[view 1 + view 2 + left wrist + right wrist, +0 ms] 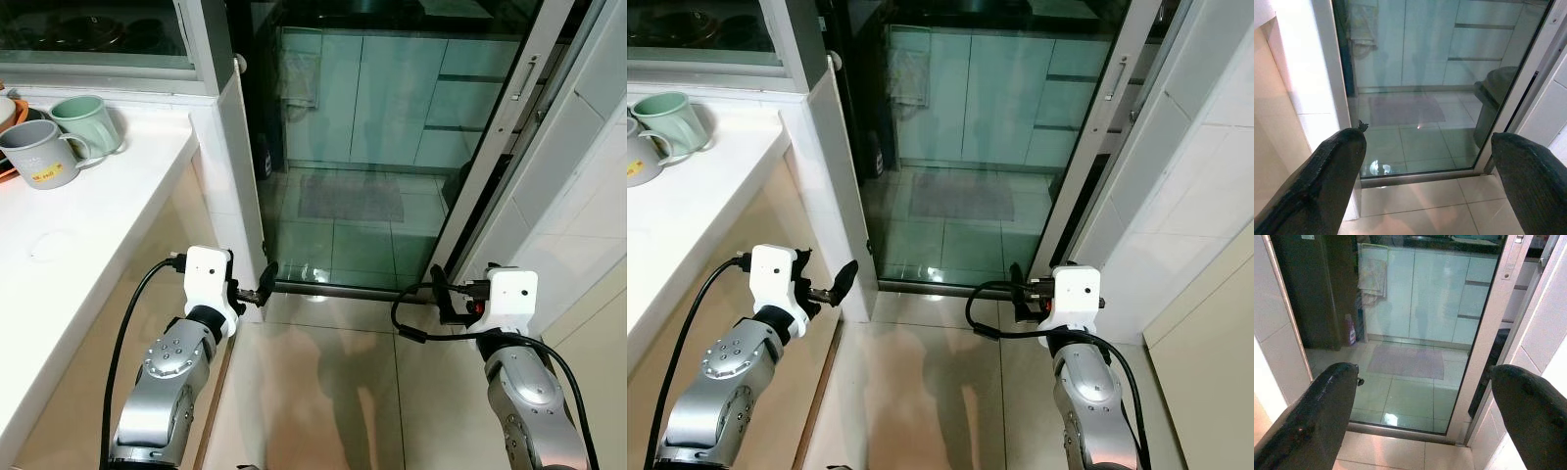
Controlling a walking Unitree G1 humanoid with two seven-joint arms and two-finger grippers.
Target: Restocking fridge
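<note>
Both grippers, left (1425,181) and right (1420,416), are hanging spread and holding nothing, facing a glass door (392,147). Past it, the right wrist view is showing a bottle (1351,329) and mat (1406,361); left of the left gripper, two mugs (59,137) are sitting on a white counter (88,245). I cannot tell where the fridge is.

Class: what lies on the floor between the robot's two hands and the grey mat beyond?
A sliding glass door on its metal floor track, in both eye views, before the grey mat.
</note>
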